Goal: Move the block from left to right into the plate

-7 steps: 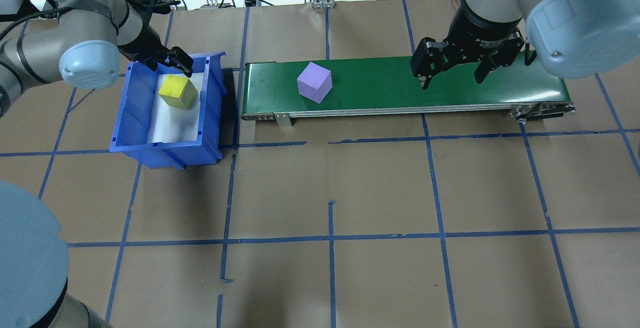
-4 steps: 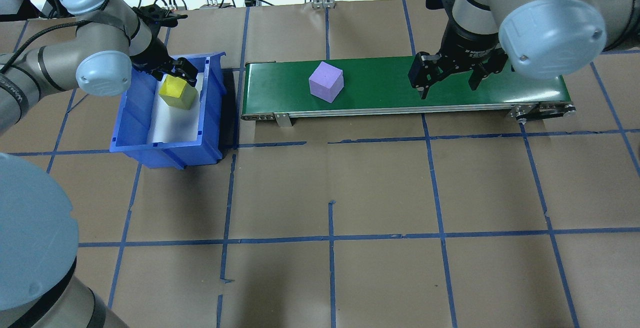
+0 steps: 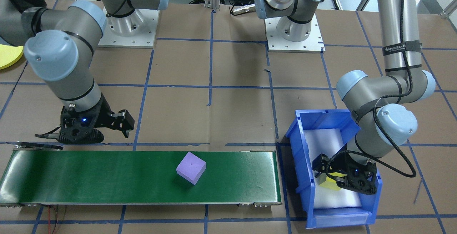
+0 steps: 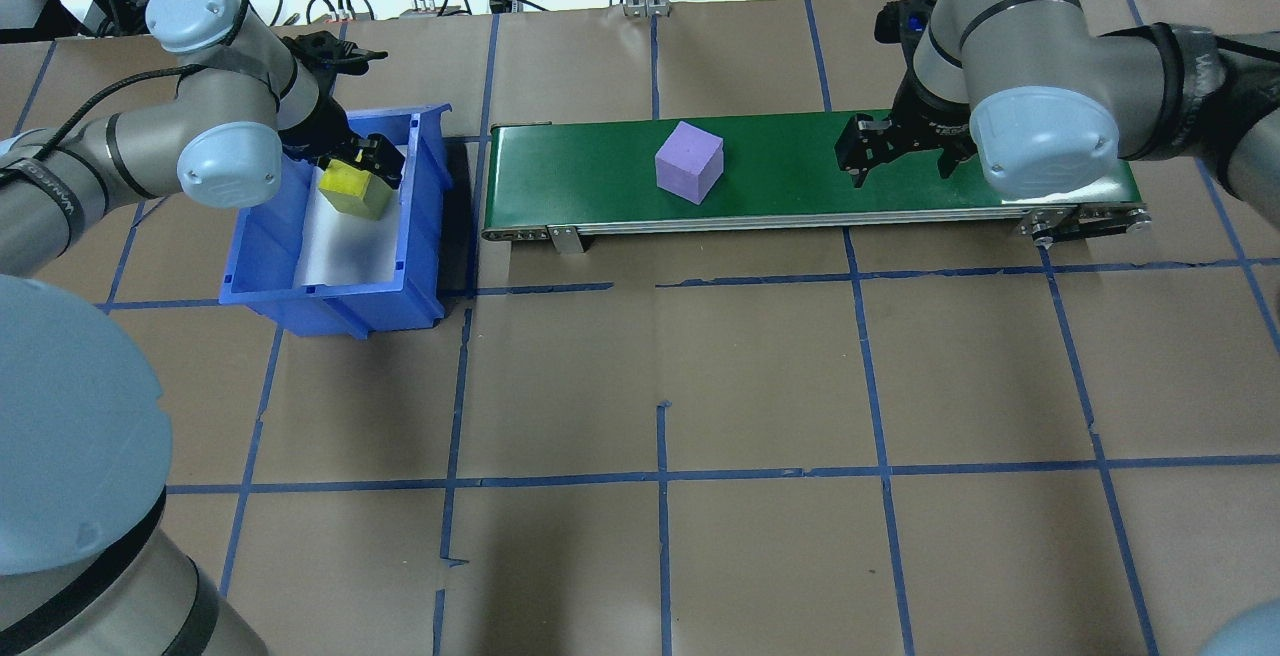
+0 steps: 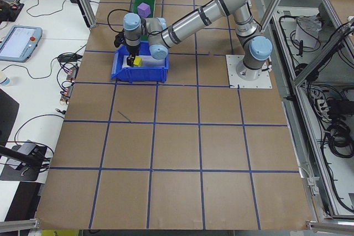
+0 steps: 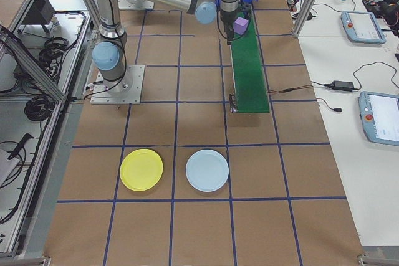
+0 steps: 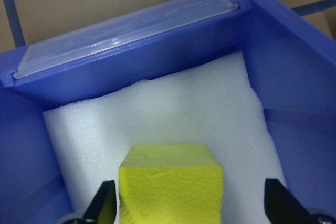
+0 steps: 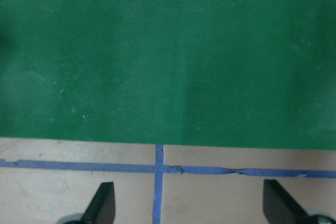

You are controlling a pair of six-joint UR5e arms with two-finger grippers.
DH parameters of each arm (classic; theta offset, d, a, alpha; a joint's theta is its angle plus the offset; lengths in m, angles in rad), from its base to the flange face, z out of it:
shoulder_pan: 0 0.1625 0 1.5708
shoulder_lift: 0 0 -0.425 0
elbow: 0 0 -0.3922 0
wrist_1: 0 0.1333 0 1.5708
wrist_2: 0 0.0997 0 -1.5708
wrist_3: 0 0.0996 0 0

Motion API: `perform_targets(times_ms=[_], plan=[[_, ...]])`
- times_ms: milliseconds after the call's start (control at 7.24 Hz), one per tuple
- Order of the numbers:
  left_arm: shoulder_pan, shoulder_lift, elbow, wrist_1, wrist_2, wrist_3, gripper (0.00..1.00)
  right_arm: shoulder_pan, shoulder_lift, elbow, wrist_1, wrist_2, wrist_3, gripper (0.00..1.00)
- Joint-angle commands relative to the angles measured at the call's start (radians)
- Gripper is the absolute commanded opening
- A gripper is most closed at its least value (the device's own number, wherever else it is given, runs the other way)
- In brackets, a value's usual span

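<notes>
Left gripper (image 7: pixel 186 211): your view shows its fingers spread wide astride the yellow block (image 7: pixel 170 182) on white foam in the blue bin (image 4: pixel 420 196); contact seemingly none. Right gripper (image 8: pixel 191 208), fingers apart, hovers over the green conveyor (image 4: pixel 780 171) carrying the purple block (image 4: pixel 688 161). Yellow plate (image 6: pixel 141 169) lies well apart.

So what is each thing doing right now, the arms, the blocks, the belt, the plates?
Left gripper: open, fingers either side of the yellow block.
Yellow block: resting on white foam in the blue bin.
Purple block: lying on the green belt, free.
Right gripper: open, empty, over the belt.
Yellow plate: empty.
Pale blue plate: empty.
</notes>
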Motion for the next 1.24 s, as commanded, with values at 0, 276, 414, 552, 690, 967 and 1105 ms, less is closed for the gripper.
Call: perform_targets(times_ms=[0, 276, 414, 552, 690, 967, 1105], plan=[[0.0, 0.025, -0.006, 0.045, 0.004, 0.01, 0.36, -0.129, 0.038, -0.009, -0.033, 0.127, -0.007, 1.0], [-0.011, 0.167, 0.006, 0.033, -0.007, 0.009, 0.36, -0.267, 0.093, -0.026, -0.033, 0.208, -0.195, 1.0], [-0.04, 0.26, 0.014, -0.025, -0.019, 0.009, 0.36, -0.324, 0.137, -0.073, -0.018, 0.256, -0.252, 1.0], [-0.099, 0.31, 0.028, -0.092, -0.09, -0.015, 0.36, -0.37, 0.175, -0.121, 0.062, 0.343, -0.259, 1.0], [-0.16, 0.304, 0.029, -0.091, -0.117, -0.131, 0.36, -0.375, 0.18, -0.141, 0.112, 0.351, -0.257, 1.0], [-0.23, 0.211, 0.017, -0.056, -0.119, -0.169, 0.36, -0.375, 0.164, -0.091, 0.111, 0.356, -0.259, 1.0], [-0.264, 0.147, 0.006, 0.027, -0.117, -0.174, 0.36, -0.375, 0.133, -0.051, 0.111, 0.358, -0.253, 1.0]])
